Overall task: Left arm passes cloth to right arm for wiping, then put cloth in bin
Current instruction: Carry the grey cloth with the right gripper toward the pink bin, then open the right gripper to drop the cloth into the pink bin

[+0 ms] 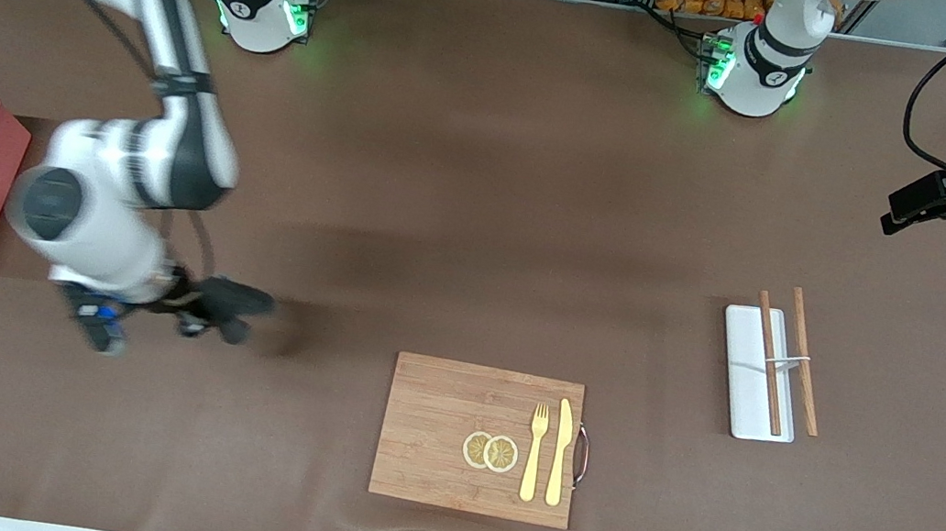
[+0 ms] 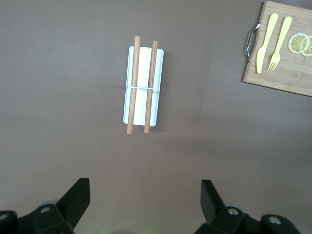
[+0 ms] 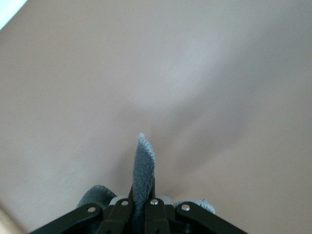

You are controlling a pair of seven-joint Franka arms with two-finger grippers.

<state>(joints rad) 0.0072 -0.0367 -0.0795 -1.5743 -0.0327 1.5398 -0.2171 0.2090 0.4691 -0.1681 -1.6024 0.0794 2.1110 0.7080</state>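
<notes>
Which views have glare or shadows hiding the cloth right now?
Front view: the cloth is dark under the right gripper, its shadow on the table beside it. Right wrist view: a pale sheen on the table, cloth readable. Left wrist view: even light, no cloth.

my right tool [image 3: 141, 207] is clamped on the cloth [image 3: 142, 168], a grey fold of it standing up between the closed black fingers [image 3: 156, 214]. more grey fabric bulges out on either side of them, and under it i see only plain brown bench [image 3: 195, 73].
</notes>
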